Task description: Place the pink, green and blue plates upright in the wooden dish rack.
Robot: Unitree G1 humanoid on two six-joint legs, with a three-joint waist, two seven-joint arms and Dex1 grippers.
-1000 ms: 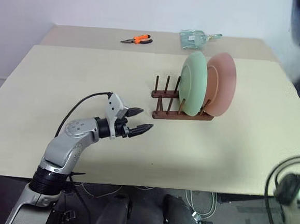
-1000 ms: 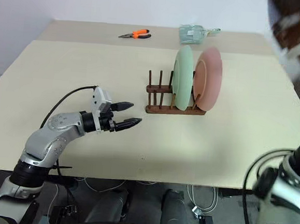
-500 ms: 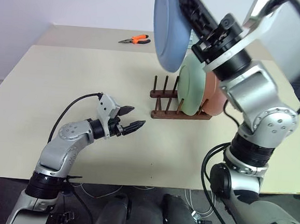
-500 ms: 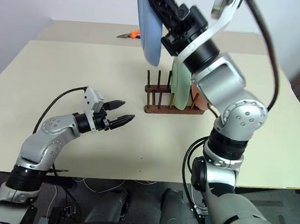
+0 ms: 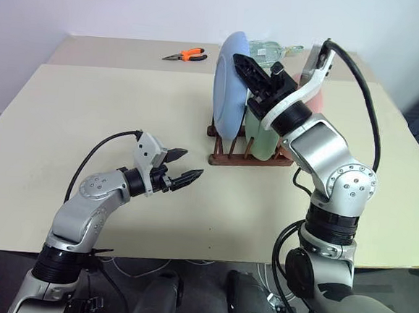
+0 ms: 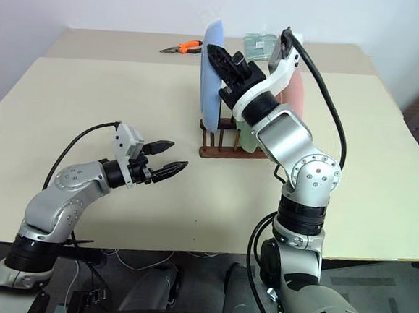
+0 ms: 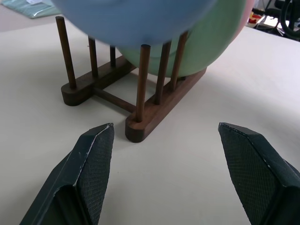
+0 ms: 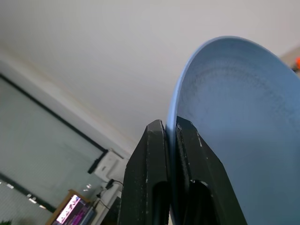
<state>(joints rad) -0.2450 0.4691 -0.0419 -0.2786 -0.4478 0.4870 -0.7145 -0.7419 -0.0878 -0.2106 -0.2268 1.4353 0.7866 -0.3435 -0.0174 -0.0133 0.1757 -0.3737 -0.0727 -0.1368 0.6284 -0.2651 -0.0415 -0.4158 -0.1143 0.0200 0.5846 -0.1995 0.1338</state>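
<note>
My right gripper (image 5: 240,62) is shut on the rim of the light blue plate (image 5: 228,85). It holds the plate upright over the free pegs at the left end of the wooden dish rack (image 7: 154,110). The plate's lower rim hangs about level with the peg tops. The mint green plate (image 7: 211,42) stands in the rack, and the salmon pink plate (image 6: 293,87) stands behind it, partly hidden by my right arm. My left gripper (image 5: 191,164) is open and empty, low over the table, pointing at the rack from a short distance.
Orange-handled pliers (image 5: 187,54) and a clear packet (image 5: 265,51) lie at the far side of the beige table (image 5: 90,104). The table's front edge runs just behind my left arm.
My right arm has swung in from the right with the blue plate, rolled it upright and lowered it toward the rack. The left gripper has stayed where it was, still open.
</note>
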